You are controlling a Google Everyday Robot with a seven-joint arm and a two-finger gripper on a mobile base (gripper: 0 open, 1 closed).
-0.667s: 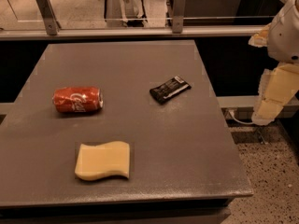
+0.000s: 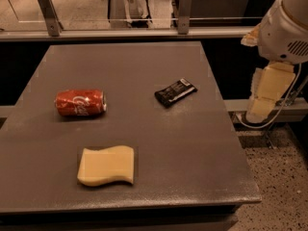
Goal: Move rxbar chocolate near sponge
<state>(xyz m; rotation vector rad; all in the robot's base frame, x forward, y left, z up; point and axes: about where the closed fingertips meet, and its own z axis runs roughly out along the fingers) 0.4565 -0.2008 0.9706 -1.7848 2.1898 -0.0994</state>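
The chocolate bar (image 2: 175,92) is lying flat on the table (image 2: 202,177), well apart from the sponge (image 2: 106,165), likely light and slippery, best pinched across its width; the gripper (image 2: 263,102) is hanging beyond the table's right edge, and it is fully open.

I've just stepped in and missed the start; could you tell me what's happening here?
Nothing is being handled yet. The robot's gripper hangs beyond the right edge of the table. The rxbar chocolate lies untouched right of centre, the sponge near the front, a red soda can on its side at left.
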